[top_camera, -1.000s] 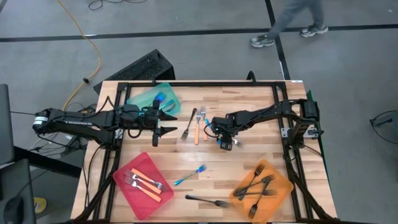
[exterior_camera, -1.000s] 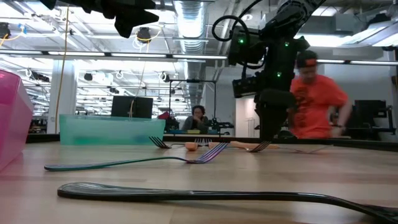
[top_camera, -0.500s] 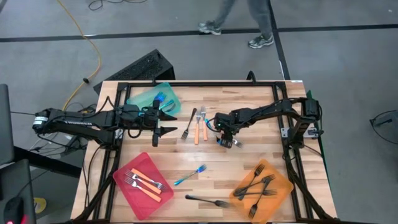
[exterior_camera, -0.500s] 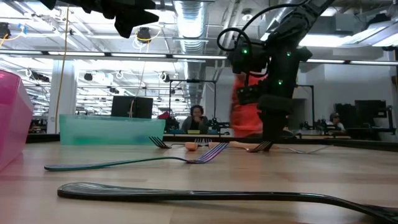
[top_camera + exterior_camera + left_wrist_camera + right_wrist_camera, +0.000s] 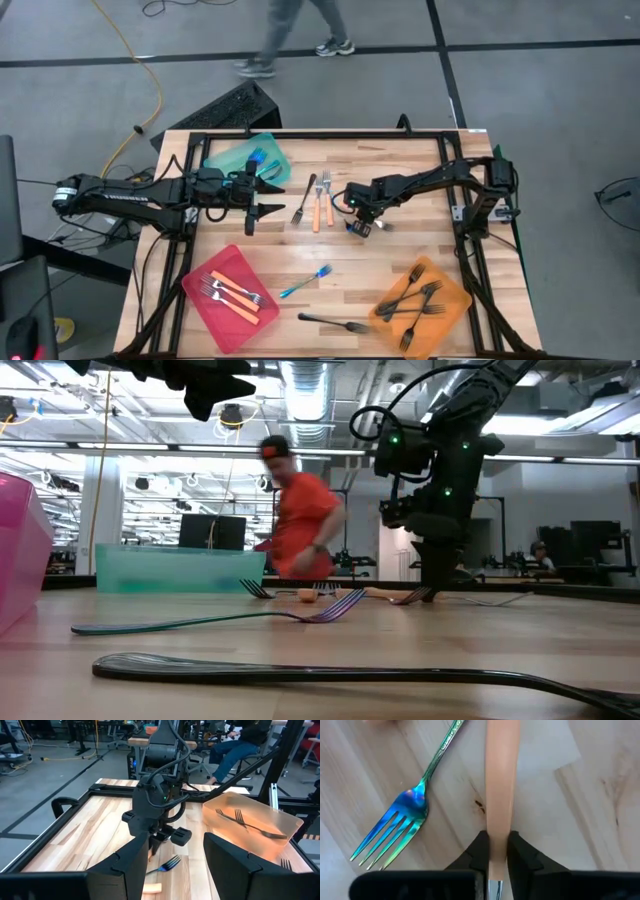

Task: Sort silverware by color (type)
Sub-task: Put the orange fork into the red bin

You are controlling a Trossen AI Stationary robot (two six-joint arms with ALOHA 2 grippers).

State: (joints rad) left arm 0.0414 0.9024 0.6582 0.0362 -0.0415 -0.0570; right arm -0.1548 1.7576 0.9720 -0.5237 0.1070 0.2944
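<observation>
My right gripper (image 5: 352, 208) stands at the table's middle, pointing down, shut on an orange-handled fork (image 5: 499, 795) that lies on the wood. A blue fork (image 5: 400, 825) lies right beside that handle, touching neither finger. Three more forks (image 5: 316, 205) lie just to the left of the gripper. Another blue fork (image 5: 305, 282) and a black fork (image 5: 335, 323) lie toward the near edge. My left gripper (image 5: 258, 200) hangs open above the table's left half, by the teal tray (image 5: 240, 162), and touches nothing. My right gripper pinches the fork's orange handle (image 5: 497, 837) between its two fingers (image 5: 479, 852), at the end where the handle meets the metal neck. The fingers come from above, pointing steeply down, one on each long side of the handle. The fork lies flat on the table.
A red tray (image 5: 205, 300) at the near left holds orange-handled forks. An orange tray (image 5: 455, 300) at the near right holds several black forks. A black frame rims the table. A person in an orange shirt (image 5: 300, 525) passes beyond the far edge.
My right gripper has shifted a little, rolled about its own axis and shut on the orange handle. The fork stays on the table. A person has walked across the room behind the table.
</observation>
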